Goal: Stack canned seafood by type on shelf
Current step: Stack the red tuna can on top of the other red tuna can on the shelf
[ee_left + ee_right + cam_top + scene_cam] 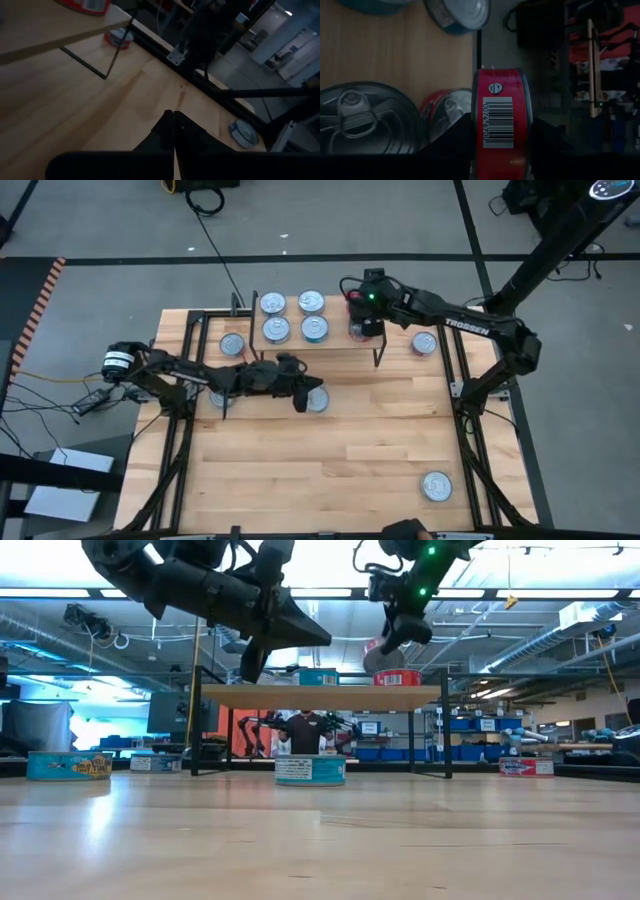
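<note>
While the right hand [398, 640] grips that red tin [383, 656] on edge above the shelf [320, 696], I'd level it squarely over the red one [398, 678] already there, the clenched left hand [300, 402] idling.

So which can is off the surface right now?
The red-labelled can gripped on edge by the right gripper above the shelf; every other can sits flat.

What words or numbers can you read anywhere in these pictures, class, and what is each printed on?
"TROSSEN": on the right arm, high view.
"0074 670": partly legible digits beside the barcode on the red can held in the right claw.
Labels on the teal cans and the other tins: too blurred to read.
</note>
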Tool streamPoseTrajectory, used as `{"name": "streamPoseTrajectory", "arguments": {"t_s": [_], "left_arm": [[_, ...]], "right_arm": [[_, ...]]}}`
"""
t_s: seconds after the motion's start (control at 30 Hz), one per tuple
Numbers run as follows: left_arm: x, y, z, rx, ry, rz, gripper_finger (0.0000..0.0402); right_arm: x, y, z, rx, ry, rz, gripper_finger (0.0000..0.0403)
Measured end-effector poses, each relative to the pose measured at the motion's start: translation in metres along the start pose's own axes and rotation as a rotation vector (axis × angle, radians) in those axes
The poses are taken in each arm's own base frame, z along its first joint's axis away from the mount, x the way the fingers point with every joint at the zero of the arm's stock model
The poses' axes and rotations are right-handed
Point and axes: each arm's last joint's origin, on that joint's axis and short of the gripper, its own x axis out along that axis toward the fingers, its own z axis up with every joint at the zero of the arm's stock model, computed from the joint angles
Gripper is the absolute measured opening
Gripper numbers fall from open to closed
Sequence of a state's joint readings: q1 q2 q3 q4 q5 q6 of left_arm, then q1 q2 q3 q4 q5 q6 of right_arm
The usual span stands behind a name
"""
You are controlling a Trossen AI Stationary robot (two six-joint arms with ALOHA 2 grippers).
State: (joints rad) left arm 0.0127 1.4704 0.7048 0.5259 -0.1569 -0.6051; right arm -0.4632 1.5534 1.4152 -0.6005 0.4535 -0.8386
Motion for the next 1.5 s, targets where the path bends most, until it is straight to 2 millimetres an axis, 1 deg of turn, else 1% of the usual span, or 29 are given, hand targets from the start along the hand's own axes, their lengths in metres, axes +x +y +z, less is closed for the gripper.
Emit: {"name": "streamPoseTrajectory", "arguments": {"t_s": [0.17, 0.37, 1.07, 1.2, 1.37, 1.5], "left_arm": [[0.001, 0.008, 0.006, 0.016, 0.026, -0.034, 0.0003], [0.002, 0.016, 0.011, 0.017, 0.032, -0.034, 0.0003], [0.002, 0.019, 0.012, 0.029, 0.033, -0.027, 0.0003], [0.002, 0.019, 0.012, 0.028, 0.037, -0.024, 0.0003], [0.002, 0.019, 0.012, 0.025, 0.041, -0.022, 0.0003], [0.002, 0.019, 0.011, 0.025, 0.045, -0.023, 0.0003]], "right_arm": [[0.002, -0.003, -0.003, 0.037, -0.005, 0.002, 0.015], [0.008, -0.009, -0.012, 0.113, -0.011, 0.034, 0.0152], [0.017, -0.023, -0.03, 0.163, -0.033, 0.074, 0.0155], [0.024, -0.022, -0.035, 0.159, -0.047, 0.072, 0.0155], [0.028, -0.016, -0.038, 0.144, -0.048, 0.078, 0.0156], [0.028, -0.015, -0.038, 0.183, -0.047, 0.077, 0.017]]}}
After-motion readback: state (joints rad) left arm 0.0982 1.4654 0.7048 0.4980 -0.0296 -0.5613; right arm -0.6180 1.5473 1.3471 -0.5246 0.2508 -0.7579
